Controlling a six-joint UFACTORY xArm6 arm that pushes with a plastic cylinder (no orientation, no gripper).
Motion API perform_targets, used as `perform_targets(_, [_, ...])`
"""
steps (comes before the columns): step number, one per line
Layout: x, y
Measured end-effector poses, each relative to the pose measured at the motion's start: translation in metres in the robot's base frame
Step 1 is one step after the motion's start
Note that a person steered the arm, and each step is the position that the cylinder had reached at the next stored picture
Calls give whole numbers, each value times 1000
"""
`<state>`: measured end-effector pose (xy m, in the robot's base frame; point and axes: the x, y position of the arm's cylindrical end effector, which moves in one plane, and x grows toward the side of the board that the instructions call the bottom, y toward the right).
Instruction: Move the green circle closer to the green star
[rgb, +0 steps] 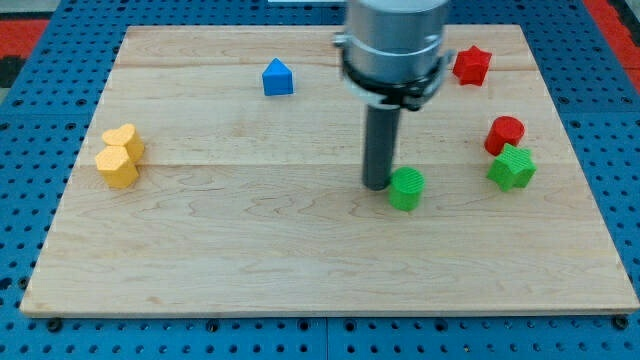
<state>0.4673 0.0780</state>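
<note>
Resting on the wooden board (300, 260), my tip (377, 186) touches the left side of the green circle (406, 188); it is a plain rod with no claw to part or close. Well to the view's right sits the green star (512, 168), touching the red cylinder (505, 133) above it. Farther off lie a red star (471, 65), a blue block (278, 78), and two touching yellow blocks (119, 155).
</note>
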Motion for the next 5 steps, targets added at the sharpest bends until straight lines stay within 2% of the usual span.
perform_targets(1, [-2,6])
perform_targets(2, [20,-30])
perform_targets(3, [62,-24])
perform_targets(4, [50,14])
perform_targets(5, [19,44])
